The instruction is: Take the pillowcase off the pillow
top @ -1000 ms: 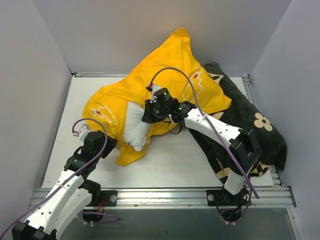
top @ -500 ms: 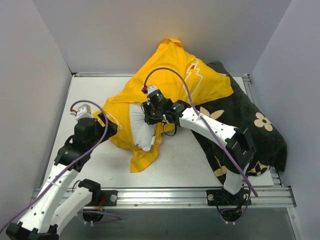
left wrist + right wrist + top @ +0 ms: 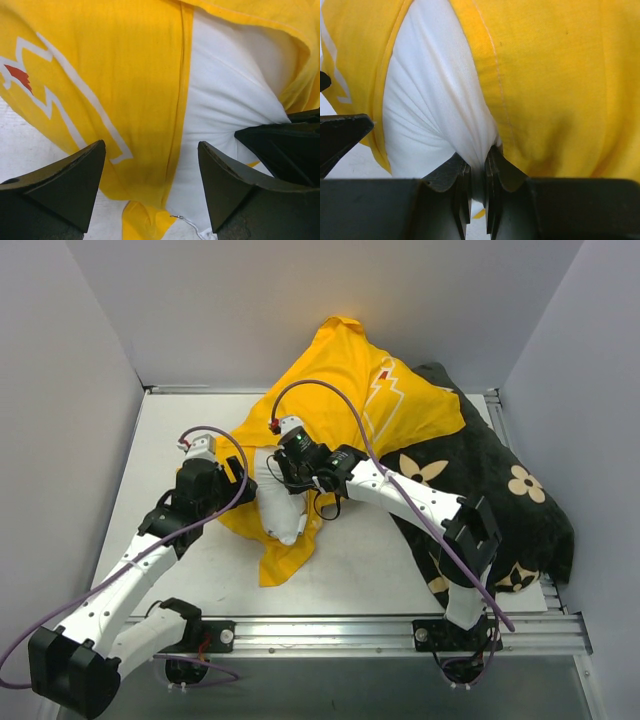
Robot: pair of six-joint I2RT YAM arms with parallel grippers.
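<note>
Since a second ago, the left gripper [image 3: 243, 483] has swung up from the near-left of the table [image 3: 370, 560] to the open end of the pillowcase [image 3: 340, 380], and the right gripper [image 3: 280, 470] has kept its fingers nearly in place. The yellow case lies mid-table, peaked toward the back wall and leaning on a black flowered pillow [image 3: 505, 490], with the white pillow [image 3: 282, 512] bulging out of its mouth. The right jaws are pinched tight on a fold of white pillow fabric, while the left jaws stand wide, holding nothing. The step in hand looks to be seizing the yellow hem. It would go best if the left fingers closed on the stitched edge alone, catching no white cloth, and then pulled away from the right arm's anchor. Only the left wrist view shows the hem running between the spread fingers. Only the right wrist view confirms the pinch. The overhead view alone shows how much case remains bunched over the pillow.
</note>
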